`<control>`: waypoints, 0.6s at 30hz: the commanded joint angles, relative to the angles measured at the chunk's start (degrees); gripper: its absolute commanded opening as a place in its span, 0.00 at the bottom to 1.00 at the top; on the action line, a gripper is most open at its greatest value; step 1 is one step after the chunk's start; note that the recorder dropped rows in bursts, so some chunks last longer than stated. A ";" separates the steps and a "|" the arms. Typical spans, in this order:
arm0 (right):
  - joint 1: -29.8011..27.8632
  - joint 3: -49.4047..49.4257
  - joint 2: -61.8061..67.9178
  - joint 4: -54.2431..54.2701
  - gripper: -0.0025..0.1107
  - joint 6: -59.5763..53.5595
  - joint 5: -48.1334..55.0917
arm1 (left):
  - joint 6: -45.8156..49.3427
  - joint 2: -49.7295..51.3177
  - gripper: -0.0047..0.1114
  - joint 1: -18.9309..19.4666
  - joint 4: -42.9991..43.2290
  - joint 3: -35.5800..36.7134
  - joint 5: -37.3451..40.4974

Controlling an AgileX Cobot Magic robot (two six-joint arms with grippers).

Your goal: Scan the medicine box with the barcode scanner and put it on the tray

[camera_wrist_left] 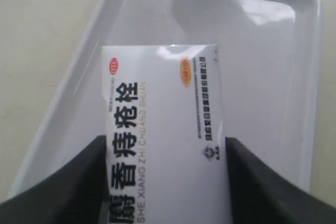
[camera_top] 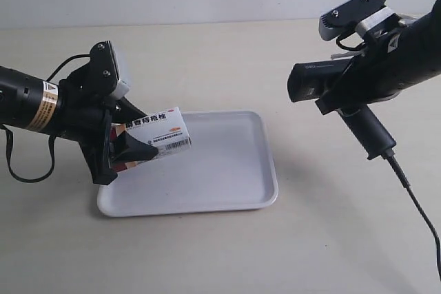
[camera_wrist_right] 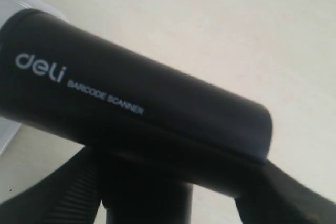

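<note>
The white medicine box [camera_top: 160, 133] with Chinese characters and a barcode hangs just above the left part of the white tray [camera_top: 227, 170]. My left gripper [camera_top: 124, 148] is shut on it; in the left wrist view the box [camera_wrist_left: 163, 129] sits between both black fingers [camera_wrist_left: 68, 182], with the tray [camera_wrist_left: 273, 77] beneath. The black barcode scanner [camera_top: 337, 84] is held in the air to the right of the tray, head turned toward the box. My right gripper [camera_wrist_right: 168, 192] is shut on the scanner [camera_wrist_right: 131, 103], whose handle [camera_top: 372, 132] points down.
The scanner's black cable [camera_top: 420, 218] trails from the handle down to the lower right over the beige table [camera_top: 207, 253]. A cable loop [camera_top: 21, 163] hangs from the arm at the exterior view's left.
</note>
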 commanded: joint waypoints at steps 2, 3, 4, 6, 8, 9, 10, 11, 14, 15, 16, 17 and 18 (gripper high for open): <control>0.20 -0.32 2.32 -0.59 0.02 -1.67 -0.15 | 1.33 0.01 0.04 -0.28 -0.61 0.15 -3.87; 0.20 -0.32 2.92 -0.59 0.02 -1.67 -0.48 | 1.97 0.01 0.04 -0.28 -0.61 0.15 -4.82; 0.20 -0.32 3.34 -0.59 0.02 -1.67 -0.62 | 2.77 0.01 0.04 -0.28 -0.61 0.15 -5.51; 0.20 -0.32 3.66 -0.59 0.02 -1.67 -0.62 | 3.54 0.01 0.04 -0.28 -0.61 0.15 -5.96; 0.20 -0.32 3.61 -0.59 0.02 -1.67 -0.52 | 3.90 0.01 0.04 -0.28 -0.61 0.15 -5.63; 0.20 -0.32 3.47 -0.48 0.02 -1.67 -0.29 | 3.90 0.01 0.04 -0.28 -0.61 0.15 -5.51; 0.20 -0.32 3.07 -0.48 0.02 -1.67 0.66 | 3.90 0.01 0.04 -0.28 -0.61 0.15 -5.51; 0.20 -0.32 2.63 -0.48 0.02 -1.67 0.91 | 4.17 0.01 0.04 -0.28 -0.61 0.15 -5.50; 0.20 -0.32 0.68 -0.19 0.02 -1.67 1.79 | 4.71 0.01 0.04 -0.28 -0.79 0.15 -5.50; 0.20 -0.32 0.71 -0.19 0.02 -1.67 1.55 | 4.71 0.01 0.04 -0.28 -1.26 0.15 -5.50; 0.20 -0.32 1.40 -0.19 0.02 -0.96 1.33 | 4.59 0.01 0.04 -0.28 -2.11 0.15 -5.50; 0.20 -0.32 2.22 -0.19 0.02 0.72 0.21 | 4.25 0.16 0.04 -0.28 -3.47 0.15 -5.65; 0.07 -0.32 3.71 -1.75 0.02 4.06 -1.80 | 3.83 0.86 0.04 -0.28 -7.61 0.15 -5.83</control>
